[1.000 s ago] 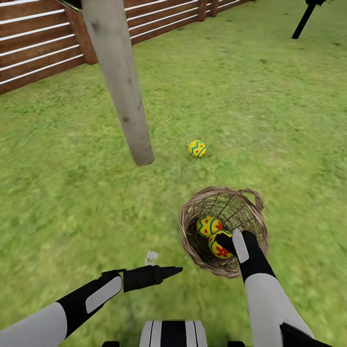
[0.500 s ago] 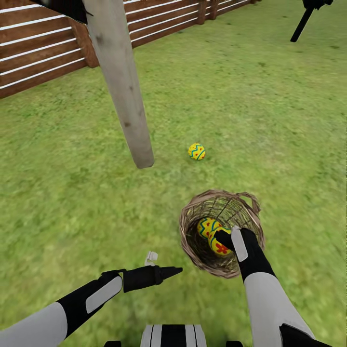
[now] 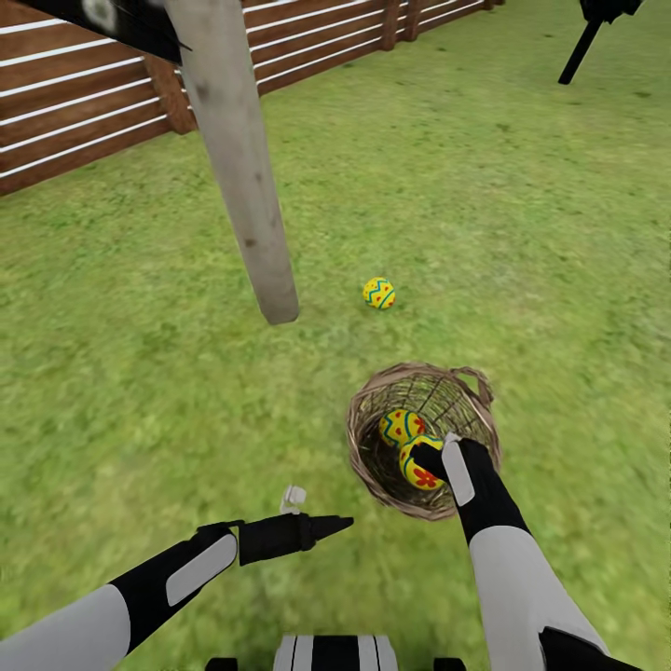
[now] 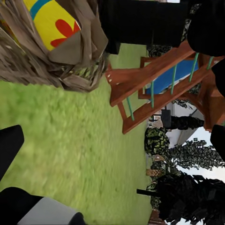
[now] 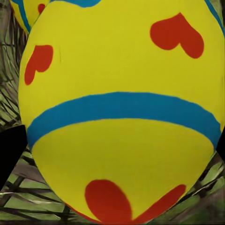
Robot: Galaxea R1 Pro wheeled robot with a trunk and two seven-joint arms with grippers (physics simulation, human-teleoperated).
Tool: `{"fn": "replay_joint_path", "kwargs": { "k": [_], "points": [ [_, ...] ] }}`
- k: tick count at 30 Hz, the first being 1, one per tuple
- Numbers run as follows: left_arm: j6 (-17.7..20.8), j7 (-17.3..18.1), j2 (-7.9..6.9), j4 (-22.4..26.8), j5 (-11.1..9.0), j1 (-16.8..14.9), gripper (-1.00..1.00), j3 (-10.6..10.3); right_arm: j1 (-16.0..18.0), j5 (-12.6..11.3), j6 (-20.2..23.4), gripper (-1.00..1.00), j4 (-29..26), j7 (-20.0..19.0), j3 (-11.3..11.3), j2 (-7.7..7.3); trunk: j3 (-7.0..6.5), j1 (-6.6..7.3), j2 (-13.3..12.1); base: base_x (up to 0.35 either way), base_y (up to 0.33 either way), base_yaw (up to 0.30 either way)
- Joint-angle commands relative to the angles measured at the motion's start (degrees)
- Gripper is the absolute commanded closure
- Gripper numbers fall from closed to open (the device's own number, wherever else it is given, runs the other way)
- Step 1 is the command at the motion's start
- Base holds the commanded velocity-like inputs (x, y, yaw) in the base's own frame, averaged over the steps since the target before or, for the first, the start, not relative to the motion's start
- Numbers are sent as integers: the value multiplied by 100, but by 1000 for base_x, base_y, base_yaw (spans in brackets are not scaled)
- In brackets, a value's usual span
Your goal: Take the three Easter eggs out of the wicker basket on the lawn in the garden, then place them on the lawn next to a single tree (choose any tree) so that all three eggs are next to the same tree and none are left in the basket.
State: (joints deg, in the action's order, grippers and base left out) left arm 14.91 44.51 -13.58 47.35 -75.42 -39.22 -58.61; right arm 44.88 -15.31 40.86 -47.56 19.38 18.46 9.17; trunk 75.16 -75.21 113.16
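On patchy lawn (image 3: 522, 233), slatted fence (image 3: 84, 121).

The basket (image 3: 424, 438) stood on the lawn (image 3: 522, 242), with two eggs (image 3: 403, 427) (image 3: 419, 463) inside it. The right gripper (image 3: 431, 457) reached into the basket at the nearer egg. A third egg (image 3: 379, 293) lay on the grass beyond the basket, just right of the tree (image 3: 240, 158). The fence (image 3: 84, 102) ran behind the tree. The left gripper (image 3: 321, 528) hung over grass left of the basket.
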Motion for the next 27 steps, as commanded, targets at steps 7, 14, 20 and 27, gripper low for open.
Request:
{"fn": "replay_joint_path", "kwargs": {
  "k": [7, 14, 20, 27],
  "points": [
    [41, 5, 85, -4, -55, -6, -100, -19, 3, -60, 10, 100, -171, 47, -304, 0, -126, 155, -281, 0, 0, 0],
    [47, 5, 110, -15, -56, -6, -100, -19, 3, -60, 12, 100, -214, 48, -326, 1, -311, 308, -561, 0, 0, 0],
    [59, 9, 74, -39, -78, -6, -100, 13, 3, -60, 19, 100, -313, 41, -335, 6, -474, 440, -802, 0, 0, 0],
    [99, 83, 45, -206, -87, -6, -100, 35, 3, -65, 179, 100, -316, 31, -343, 6, -664, 594, -1083, 0, 0, 0]
  ]
}}
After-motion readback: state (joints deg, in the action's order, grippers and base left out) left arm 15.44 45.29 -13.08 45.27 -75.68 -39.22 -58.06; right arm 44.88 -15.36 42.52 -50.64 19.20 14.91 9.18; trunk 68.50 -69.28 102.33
